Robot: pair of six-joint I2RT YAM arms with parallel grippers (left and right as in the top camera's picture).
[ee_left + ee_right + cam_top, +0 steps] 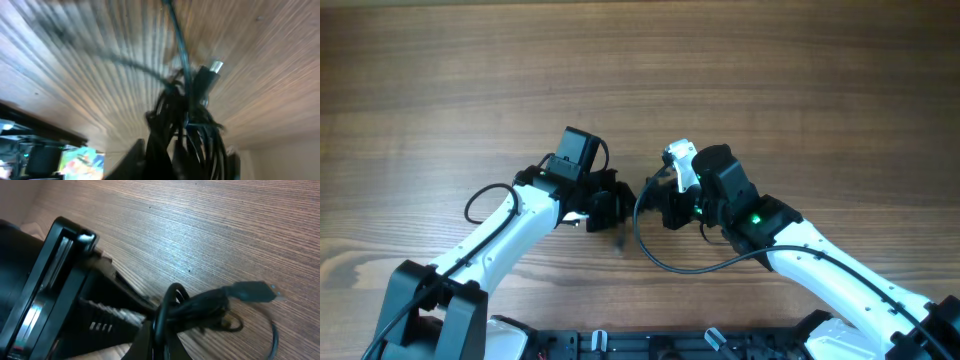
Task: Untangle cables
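**A:** What are the left gripper (pixel 618 210) and the right gripper (pixel 665 208) doing?

**B:** Both are pinching narrow. Each is clamping on the small dark knot of thin black cables (pixel 200 307). They are facing tip to tip, the left at nine o'clock of the knot and the right at three.

**A:** Where is the knot sitting?

**B:** Between the tips, over the brown wood-grain table (pixel 800 80), slightly toward six o'clock of its middle. I cannot tell whether it is touching the wood.

**A:** How should the pull be going?

**B:** I am judging that slow is best, with the arms drawing apart along the nine-to-three line. One arm should be anchoring the bulk while the other is leading a single strand. In the right wrist view, the black silver-tipped plug (pixel 252 291) is poking free at three o'clock of the knot, so that end looks worth following. If loops are tightening, ease off. The left wrist view is blurring, so which strand the left is pinching is unclear. The thick black arm cord (pixel 670 265) is looping at six o'clock, and it should be staying clear.
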